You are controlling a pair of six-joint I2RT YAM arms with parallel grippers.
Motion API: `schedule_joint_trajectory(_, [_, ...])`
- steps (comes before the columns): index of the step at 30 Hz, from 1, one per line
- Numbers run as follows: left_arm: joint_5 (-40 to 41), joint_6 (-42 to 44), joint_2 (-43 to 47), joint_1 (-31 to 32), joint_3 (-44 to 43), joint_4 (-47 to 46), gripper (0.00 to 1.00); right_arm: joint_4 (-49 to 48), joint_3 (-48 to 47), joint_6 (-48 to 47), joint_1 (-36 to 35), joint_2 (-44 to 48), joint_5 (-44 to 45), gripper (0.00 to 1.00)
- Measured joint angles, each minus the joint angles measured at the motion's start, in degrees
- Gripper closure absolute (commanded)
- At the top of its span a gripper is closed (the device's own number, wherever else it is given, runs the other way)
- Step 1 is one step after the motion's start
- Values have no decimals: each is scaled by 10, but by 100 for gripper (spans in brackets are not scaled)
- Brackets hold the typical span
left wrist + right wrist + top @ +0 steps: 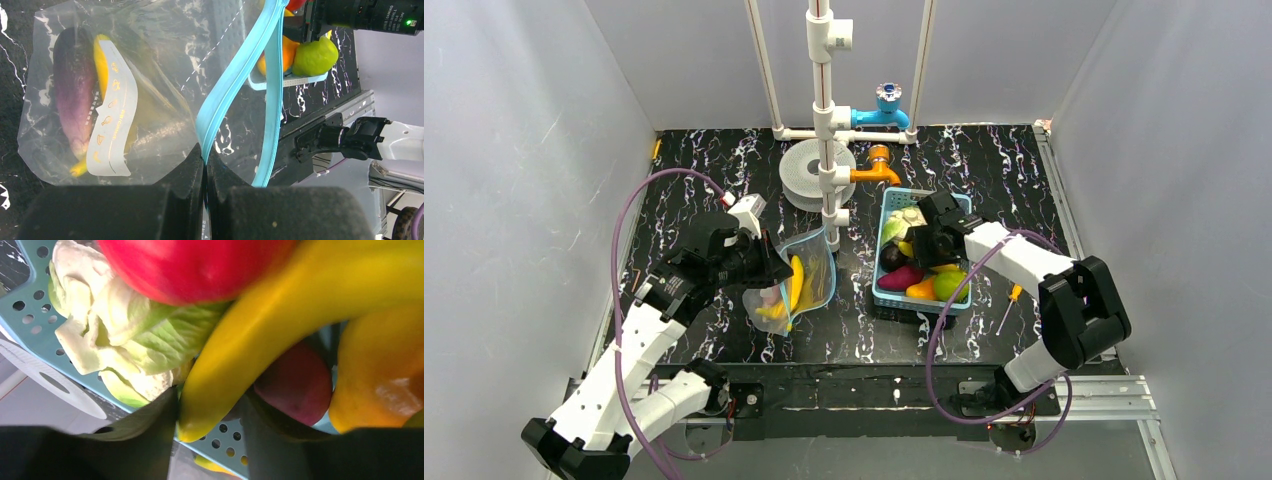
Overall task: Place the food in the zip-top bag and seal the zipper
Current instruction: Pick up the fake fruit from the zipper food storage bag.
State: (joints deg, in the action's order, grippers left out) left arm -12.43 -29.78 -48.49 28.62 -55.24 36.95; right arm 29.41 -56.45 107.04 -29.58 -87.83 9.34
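Gripping zipper (225, 87) edge of bag (165, 65), left claw (205, 167)

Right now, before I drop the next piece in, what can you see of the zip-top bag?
The zip-top bag is clear, crinkly plastic with a blue zipper along its mouth and a curved white label patch. The mouth is open, its two blue lips apart. The left hand is shut on one lip. The bag sits on the black marbled table. Inside lie a purple eggplant and a yellow banana.
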Motion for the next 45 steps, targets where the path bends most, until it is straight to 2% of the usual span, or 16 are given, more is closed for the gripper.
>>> schedule_joint_trajectory(17, [0, 0, 4, 0, 0, 5, 100, -57, 28, 10, 3, 57, -70, 71])
schedule_joint_trajectory(22, [0, 0, 4, 0, 0, 6, 100, -93, 30, 8, 3, 71, -100, 74])
schedule_joint_trajectory(29, [0, 0, 4, 0, -1, 6, 100, -163, 30, -22, 3, 76, -139, 85])
schedule_joint_trajectory(34, [-1, -2, 4, 0, -1, 6, 100, -202, 37, -67, 3, 87, -168, 99])
schedule_joint_trajectory(40, [-1, -3, 4, 0, -1, 3, 100, -197, 57, -196, -19, 142, -195, 99])
schedule_joint_trajectory(45, [-1, -2, 4, 0, -1, 3, 100, -156, 58, -341, -121, 199, -161, 99])
